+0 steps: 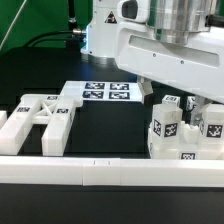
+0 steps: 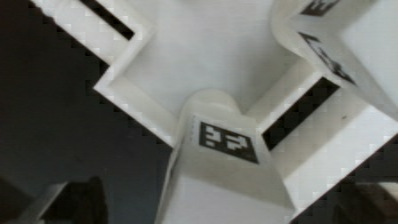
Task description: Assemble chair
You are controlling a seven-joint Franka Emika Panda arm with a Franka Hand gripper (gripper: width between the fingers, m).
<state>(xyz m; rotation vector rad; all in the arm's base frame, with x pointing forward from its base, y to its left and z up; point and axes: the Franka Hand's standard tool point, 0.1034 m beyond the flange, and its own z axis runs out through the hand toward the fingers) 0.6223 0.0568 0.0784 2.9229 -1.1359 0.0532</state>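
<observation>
gripper: spread wide in the wrist view [image 2: 221,203], with a dark finger [image 2: 64,200] on either side of a white strut; it touches nothing and pinches nothing.
part beneath: the cluster of upright tagged parts, whose tagged strut [image 2: 226,175] runs straight between the jaws. the tag [image 2: 226,138] faces the camera.
likely reason: the wide stance leaves room on both sides of the strut, which would let the jaws close on it squarely.
arm: its bulk [image 1: 160,40] hangs over the exterior view's right but leaves the gripper's fingers in sight.
upright tagged parts: these [image 1: 168,128] cluster under the arm, just behind the front rail [image 1: 110,178]. the rail probably keeps them from sliding.
side frame: this one [image 1: 42,115] lies flat on the black surface [image 1: 110,135] at the exterior view's left, well apart from the arm and not yet joined to anything.
marker board: it [image 1: 105,92] lies farther back, between the two groups.
progress: early, by my reading, since only two legs stand in the seat.
</observation>
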